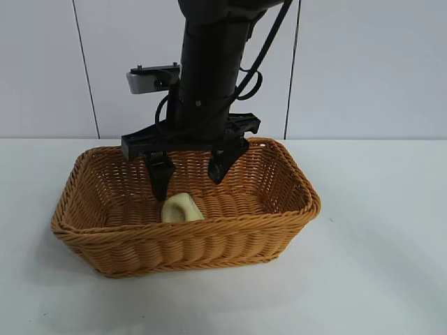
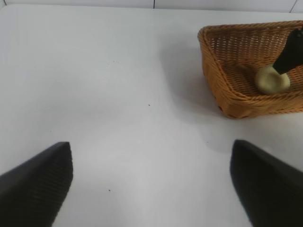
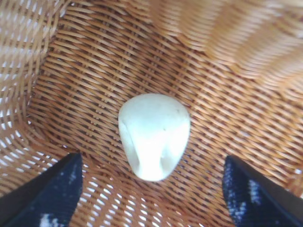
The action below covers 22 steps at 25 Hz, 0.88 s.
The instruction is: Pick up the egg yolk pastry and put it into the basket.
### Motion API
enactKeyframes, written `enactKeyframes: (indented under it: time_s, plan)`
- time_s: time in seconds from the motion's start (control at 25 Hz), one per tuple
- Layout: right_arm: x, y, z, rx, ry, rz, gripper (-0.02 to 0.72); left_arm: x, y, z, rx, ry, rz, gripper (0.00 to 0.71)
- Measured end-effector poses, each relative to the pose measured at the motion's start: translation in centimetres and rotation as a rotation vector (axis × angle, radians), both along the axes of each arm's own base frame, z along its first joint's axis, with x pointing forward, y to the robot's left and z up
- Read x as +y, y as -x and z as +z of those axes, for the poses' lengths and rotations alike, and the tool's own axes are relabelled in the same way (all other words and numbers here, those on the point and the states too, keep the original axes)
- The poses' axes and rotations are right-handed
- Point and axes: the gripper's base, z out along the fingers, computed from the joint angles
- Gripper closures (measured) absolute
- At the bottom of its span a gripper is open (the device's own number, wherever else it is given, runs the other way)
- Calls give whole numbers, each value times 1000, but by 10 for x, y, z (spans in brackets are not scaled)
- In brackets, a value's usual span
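Hovering open inside the basket (image 1: 293,183), the right end effector (image 1: 188,174) is above the released egg yolk pastry (image 1: 181,209). Its fingers are sitting high enough to clear the pastry while lifting. The left end effector (image 2: 151,182) is waiting open over the desk (image 2: 104,85).

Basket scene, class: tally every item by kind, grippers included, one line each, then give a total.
Woven baskets: 1, the basket
Pastries: 1, the egg yolk pastry, lying inside the basket
Grippers: 2, the right gripper open above the pastry, the left gripper open over the table
Total: 4

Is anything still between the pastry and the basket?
No. The pastry already lies on the basket floor. The right tool hangs open above it, not touching. The left tool is open over bare table, away from the basket.
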Motion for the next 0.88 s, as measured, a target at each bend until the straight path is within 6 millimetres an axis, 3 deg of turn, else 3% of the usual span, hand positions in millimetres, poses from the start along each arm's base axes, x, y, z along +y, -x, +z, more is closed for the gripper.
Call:
enactKeyframes:
  time_s: [0.2,0.36,0.68,0.88]
  plan:
    - [-19,-18,40,-8,-2,-80,116,0,0,0,0,0,0,14]
    - [-61,-43,52,5,19,-185,116,0,0,0,0,0,0,14]
    - [-180,-86,51,42,79,-420,116,0,0,0,0,0,0,14]
    - [-258,-98,51,44,91,-559,116,0,0,0,0,0,0,14]
